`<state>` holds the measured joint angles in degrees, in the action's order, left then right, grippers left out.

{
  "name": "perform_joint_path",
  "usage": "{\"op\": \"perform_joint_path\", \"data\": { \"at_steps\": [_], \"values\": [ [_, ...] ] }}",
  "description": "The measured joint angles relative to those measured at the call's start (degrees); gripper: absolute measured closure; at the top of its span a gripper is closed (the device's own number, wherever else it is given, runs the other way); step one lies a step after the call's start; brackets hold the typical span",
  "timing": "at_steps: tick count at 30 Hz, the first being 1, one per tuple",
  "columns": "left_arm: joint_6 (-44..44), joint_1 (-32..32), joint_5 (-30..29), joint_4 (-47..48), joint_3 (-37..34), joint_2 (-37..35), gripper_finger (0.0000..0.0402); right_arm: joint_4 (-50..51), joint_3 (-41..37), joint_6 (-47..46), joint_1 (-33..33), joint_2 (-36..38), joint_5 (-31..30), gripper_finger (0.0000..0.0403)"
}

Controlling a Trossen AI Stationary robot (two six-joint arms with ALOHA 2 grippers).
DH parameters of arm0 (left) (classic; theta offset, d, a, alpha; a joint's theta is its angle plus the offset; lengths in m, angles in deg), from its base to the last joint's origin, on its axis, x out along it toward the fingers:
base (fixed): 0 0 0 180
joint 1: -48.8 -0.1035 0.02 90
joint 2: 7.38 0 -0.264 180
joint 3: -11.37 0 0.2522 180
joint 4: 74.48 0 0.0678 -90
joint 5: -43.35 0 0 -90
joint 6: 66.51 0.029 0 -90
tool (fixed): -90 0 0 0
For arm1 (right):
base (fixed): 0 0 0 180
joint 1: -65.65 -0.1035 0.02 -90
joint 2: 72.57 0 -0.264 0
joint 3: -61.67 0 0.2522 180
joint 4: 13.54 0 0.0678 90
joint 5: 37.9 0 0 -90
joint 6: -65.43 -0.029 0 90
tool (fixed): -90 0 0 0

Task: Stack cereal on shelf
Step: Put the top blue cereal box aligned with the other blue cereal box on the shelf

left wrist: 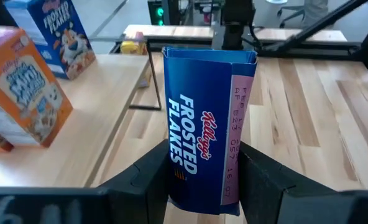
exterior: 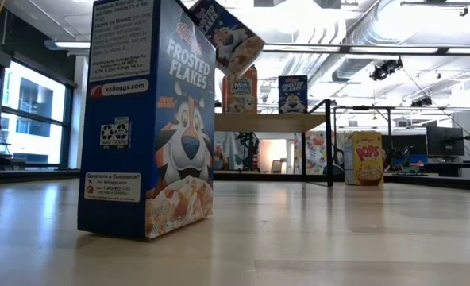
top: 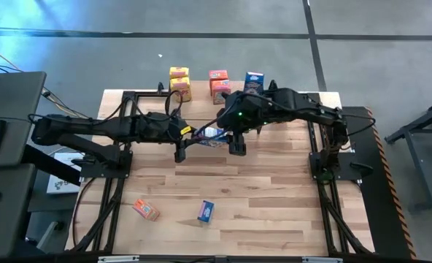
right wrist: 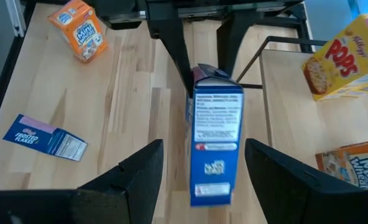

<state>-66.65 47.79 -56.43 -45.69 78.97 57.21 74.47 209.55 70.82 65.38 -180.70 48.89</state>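
Left gripper (left wrist: pixel 202 180) clamps a blue box (left wrist: pixel 206 124) by its broad faces, held in the air above mid-surface, near the shelf (left wrist: pixel 109 93). Right gripper (right wrist: pixel 199 180) stands wide, its fingers flanking the same box without touching. Judgement: thin cardboard, light, stiff along edges but crushable on broad faces; glossy print may slip. Best hold: across the narrow sides, mid-height. Other boxes sit on the shelf; two lie on the surface (top: pixel 274 190).

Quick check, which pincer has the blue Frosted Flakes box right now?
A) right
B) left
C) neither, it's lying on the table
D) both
B: in the left wrist view the left pincer clamps the blue Frosted Flakes box between its fingers, while the right pincer stands open with its fingers clear of the box on both sides.
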Motion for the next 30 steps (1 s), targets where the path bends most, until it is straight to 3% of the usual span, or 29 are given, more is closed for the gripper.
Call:
{"op": "perform_joint_path", "data": {
  "at_steps": [30],
  "values": [
    [3.4, 2.3, -2.5, -6.6, 2.6, 1.3, 0.0255, -2.3, 0.0, 0.7, -0.5, -1.8, -1.1, 0.0184]
  ]
}}
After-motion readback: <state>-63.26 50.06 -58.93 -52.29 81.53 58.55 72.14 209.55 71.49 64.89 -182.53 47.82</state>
